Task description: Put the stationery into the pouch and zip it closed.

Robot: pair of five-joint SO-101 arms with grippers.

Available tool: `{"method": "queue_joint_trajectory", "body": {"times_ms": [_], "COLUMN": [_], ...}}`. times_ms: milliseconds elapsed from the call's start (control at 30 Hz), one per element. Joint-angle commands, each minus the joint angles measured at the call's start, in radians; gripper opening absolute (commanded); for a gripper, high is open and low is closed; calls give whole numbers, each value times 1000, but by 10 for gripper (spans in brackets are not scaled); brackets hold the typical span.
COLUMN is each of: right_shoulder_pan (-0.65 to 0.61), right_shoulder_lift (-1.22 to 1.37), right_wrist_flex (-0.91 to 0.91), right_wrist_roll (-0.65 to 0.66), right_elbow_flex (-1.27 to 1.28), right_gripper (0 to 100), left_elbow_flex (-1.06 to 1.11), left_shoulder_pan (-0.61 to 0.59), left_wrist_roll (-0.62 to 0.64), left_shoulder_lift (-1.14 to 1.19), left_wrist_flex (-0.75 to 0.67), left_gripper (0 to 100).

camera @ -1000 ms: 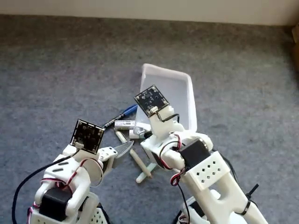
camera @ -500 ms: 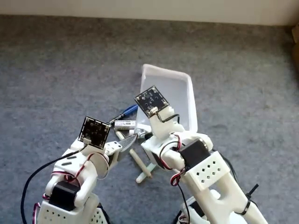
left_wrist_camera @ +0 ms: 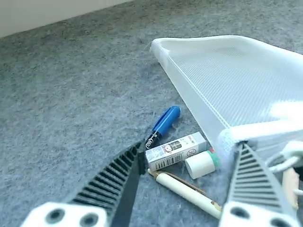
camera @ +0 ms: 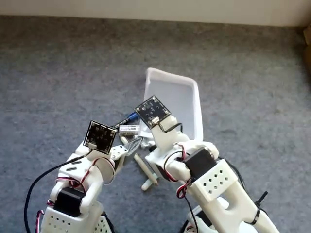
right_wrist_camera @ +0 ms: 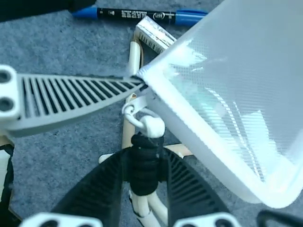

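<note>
Pouch (camera: 177, 99): lies on the grey carpet (camera: 58, 73), just ahead of the two arms and on the right arm's side.
Long axis: in the high view it runs from the arms away toward the far edge of the carpet, leaning slightly, with the near short end under the right arm's wrist.
Look: translucent white mesh with a fine ribbed weave, rounded far corners and a thicker seam along the long edge that faces the stationery (left_wrist_camera: 236, 80).
Zipper pull (right_wrist_camera: 144, 125): a white bead on a black cord at the pouch's near corner.
Right gripper (right_wrist_camera: 144, 163): black fingers clenched on the zipper pull's black cord, just below the bead.
Left gripper (left_wrist_camera: 189, 149): spread wide over the stationery and holding nothing. Its pale finger's tip is at the pouch's near corner, and its dark finger's tip is over the small white box.
Blue marker (left_wrist_camera: 163, 124): flat on the carpet beside the pouch's long edge, its length slanting toward the pouch.
Small white box (left_wrist_camera: 175, 150): next to the marker, on the side nearer the arms.
White cylinder (left_wrist_camera: 201, 164): at the box's end, close to the pouch corner.
Cream pen (left_wrist_camera: 184, 189): lies nearest the left gripper, just beside the box and the cylinder.
</note>
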Motion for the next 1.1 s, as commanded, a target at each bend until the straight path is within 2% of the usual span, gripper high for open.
{"method": "queue_joint_trajectory", "body": {"times_ms": [0,200,667,967,1067], "right_shoulder_pan": [-15,-15,-13,-5,33], "right_shoulder_lift": [-47,-182,-214,-216,-216], "right_wrist_flex": [27,36,36,39,67], "right_wrist_roll": [11,11,12,12,12], "right_elbow_flex": [-16,-12,-10,-12,-19], "right_gripper": [5,5,5,5,5], "left_elbow_flex": [-7,56,41,13,13], "left_shoulder_pan": [19,50,68,-35,-56], "left_wrist_roll": [11,6,2,2,2], "left_shoulder_lift": [-1,-8,-10,-10,-10], "left_wrist_flex": [-25,-74,-91,-89,-89], "left_gripper": [267,264,105,25,13]}}
